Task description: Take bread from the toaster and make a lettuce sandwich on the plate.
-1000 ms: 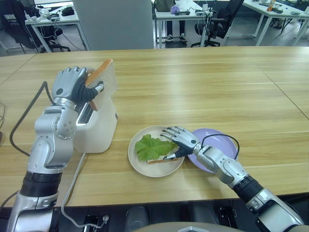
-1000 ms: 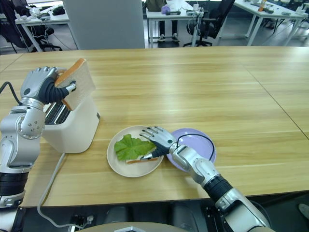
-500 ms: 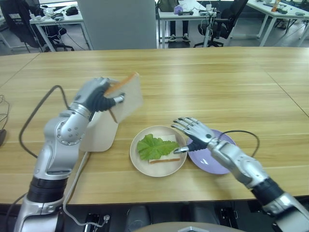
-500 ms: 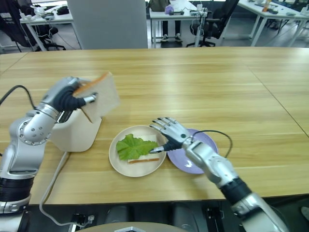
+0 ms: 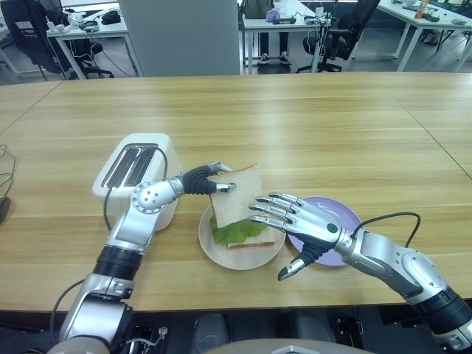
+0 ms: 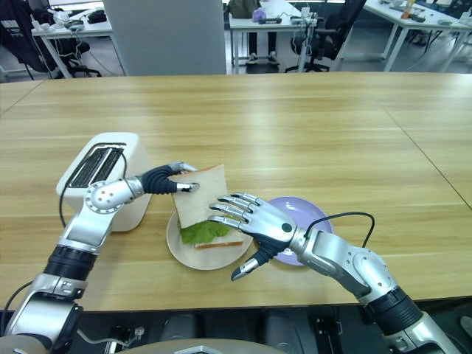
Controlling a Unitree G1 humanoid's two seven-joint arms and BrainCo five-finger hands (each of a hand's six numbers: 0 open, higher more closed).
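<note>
My left hand (image 5: 200,179) is shut on a slice of bread (image 5: 237,194), holding it tilted just above the cream plate (image 5: 212,254). On that plate lies a green lettuce leaf (image 5: 234,232) on top of another bread slice (image 5: 251,245). My right hand (image 5: 295,222) hovers open, fingers spread, over the plate's right side, its fingertips close to the held slice's lower right edge. The white toaster (image 5: 134,168) stands to the left of the plate, its slots showing no bread.
A purple plate (image 5: 341,215) sits right of the cream plate, partly under my right hand. The toaster's cord (image 5: 107,214) runs off toward the table's front edge. Open wood tabletop (image 5: 310,125) stretches behind and to the right.
My left hand carried the bread slice down and right from beside the toaster to just over the plate. My right hand lifted and moved over the plate's right side, fingers spread.
</note>
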